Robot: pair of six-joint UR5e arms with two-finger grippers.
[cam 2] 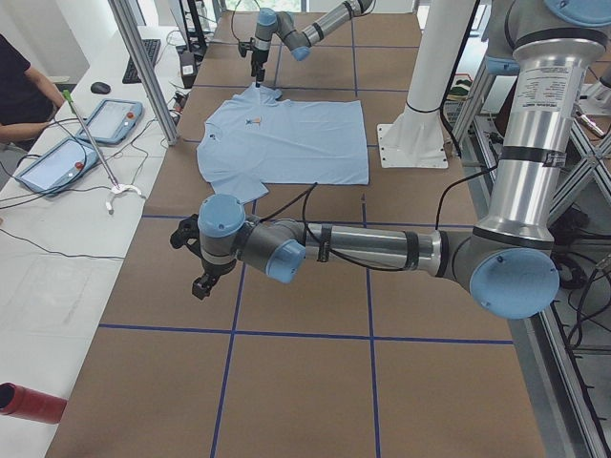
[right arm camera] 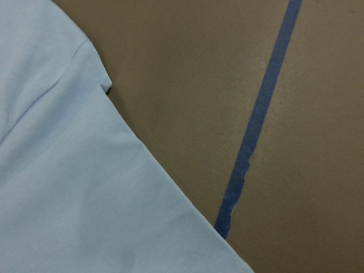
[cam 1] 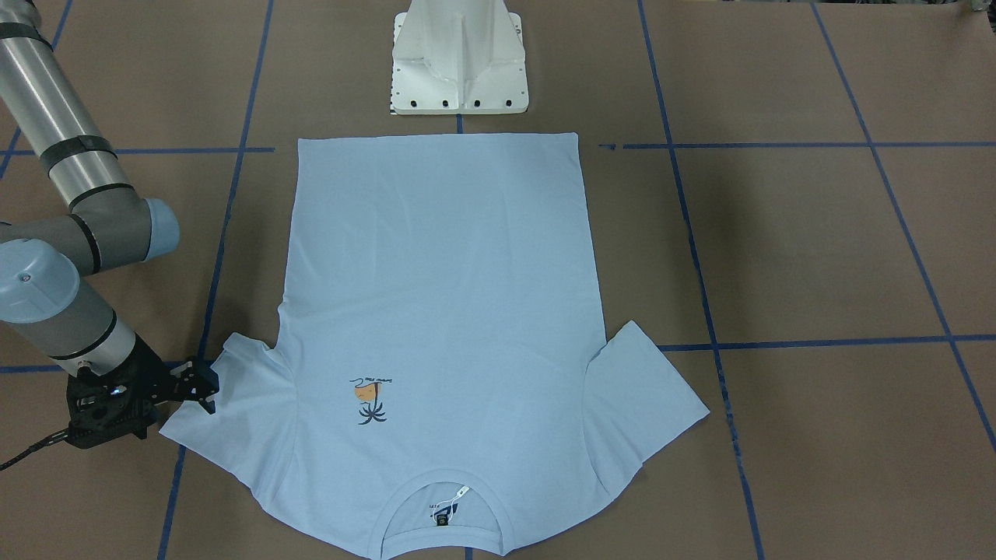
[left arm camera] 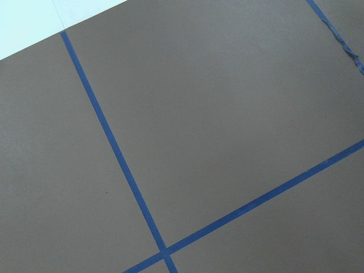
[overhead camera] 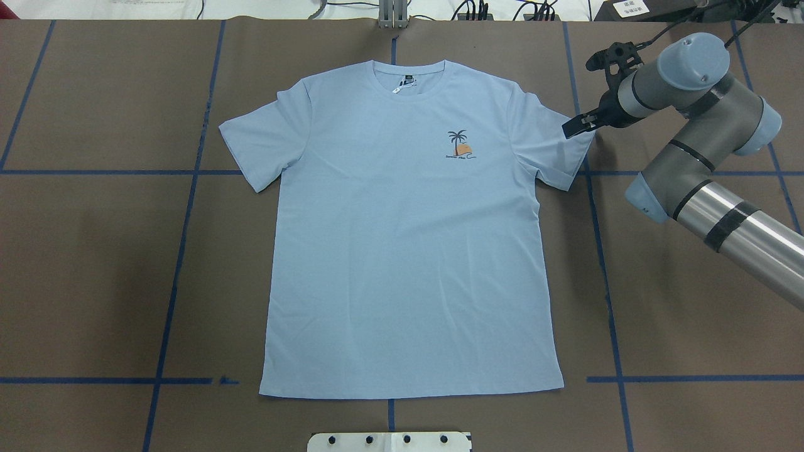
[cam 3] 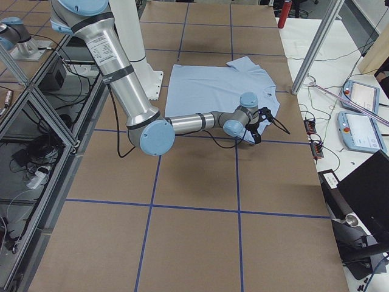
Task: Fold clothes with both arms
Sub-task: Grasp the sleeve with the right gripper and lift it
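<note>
I'm seeing the T-shirt looking like soft matt cloth, a smooth knit. The table is looking like matt brown paper, with the tape lines matt blue. My right arm is showing shiny brushed metal, and my right gripper is looking matt black.

Looking at a wide brown table, marked into big squares by blue tape lines. Lying flat and spread out in the middle, a pale blue T-shirt, collar pointing far. Standing at the near edge, close to the hem, a white base.
</note>
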